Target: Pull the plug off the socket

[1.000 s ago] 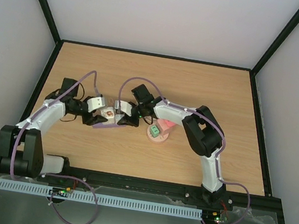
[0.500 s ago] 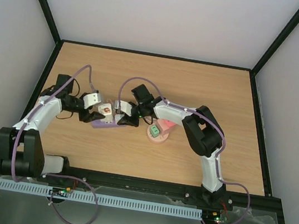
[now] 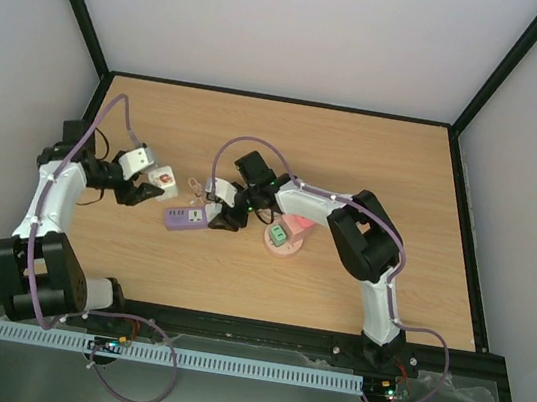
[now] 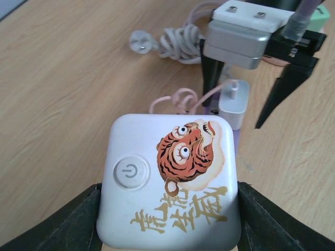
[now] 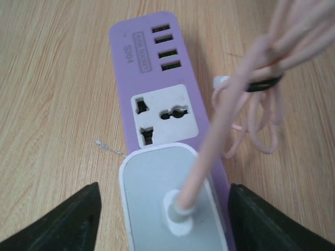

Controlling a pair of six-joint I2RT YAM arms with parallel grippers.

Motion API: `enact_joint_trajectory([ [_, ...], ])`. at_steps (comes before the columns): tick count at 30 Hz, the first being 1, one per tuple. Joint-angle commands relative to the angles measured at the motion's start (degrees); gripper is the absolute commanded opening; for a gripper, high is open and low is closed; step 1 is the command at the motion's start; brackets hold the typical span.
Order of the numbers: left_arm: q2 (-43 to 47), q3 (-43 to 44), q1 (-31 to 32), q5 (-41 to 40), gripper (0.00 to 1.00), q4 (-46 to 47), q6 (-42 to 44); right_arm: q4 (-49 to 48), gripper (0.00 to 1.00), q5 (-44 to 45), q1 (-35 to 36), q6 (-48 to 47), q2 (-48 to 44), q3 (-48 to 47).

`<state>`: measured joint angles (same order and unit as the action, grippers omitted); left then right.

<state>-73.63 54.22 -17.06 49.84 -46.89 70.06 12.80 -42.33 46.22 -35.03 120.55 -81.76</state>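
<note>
1. Step in hand: the pull looks made. The left gripper (image 4: 167, 225) clamps the white tiger-print box (image 4: 170, 178) by its sides, apart from and left of the lilac power strip (image 3: 185, 218). The strip's universal outlet (image 5: 165, 115) is bare.
2. The right gripper (image 5: 165, 219) is partly open and grips nothing. Its jaws straddle a white plug (image 5: 157, 178) with a pink cable (image 5: 251, 68), seated at the strip's end.
3. A pink disc is on the counter (image 3: 355, 163), just right of the right gripper. Neither gripper touches it. A green block (image 3: 279, 233) sits on top.
4. Next, likely: set the box down clear of the strip, then lift the right gripper straight off, minding the cable loops.
5. Hidden: the box underside, so prongs are unconfirmed. Cannot tell what the green block is, or whether the box hangs or rests.
</note>
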Motion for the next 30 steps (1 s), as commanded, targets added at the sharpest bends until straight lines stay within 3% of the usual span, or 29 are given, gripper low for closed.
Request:
enact_joint_trajectory([
  [1,0.10,4.16,-2.53,0.51,0.37,-1.65,0.41,-1.96,0.68,1.19,0.23,3.01,-3.75,-0.43],
  [12,-4.94,15.76,-5.35,-5.00,0.39,0.36,-4.33,0.04,0.98,3.99,0.07,4.26,-9.08,-1.95],
  [20,-10.54,22.00,-4.49,-16.96,0.39,9.90,-12.95,-0.13,0.98,7.69,-0.39,7.42,-17.48,2.06],
  [30,-17.25,25.80,2.26,-39.11,0.40,18.70,-12.43,-2.05,0.98,11.23,-1.75,13.30,-29.85,9.54],
])
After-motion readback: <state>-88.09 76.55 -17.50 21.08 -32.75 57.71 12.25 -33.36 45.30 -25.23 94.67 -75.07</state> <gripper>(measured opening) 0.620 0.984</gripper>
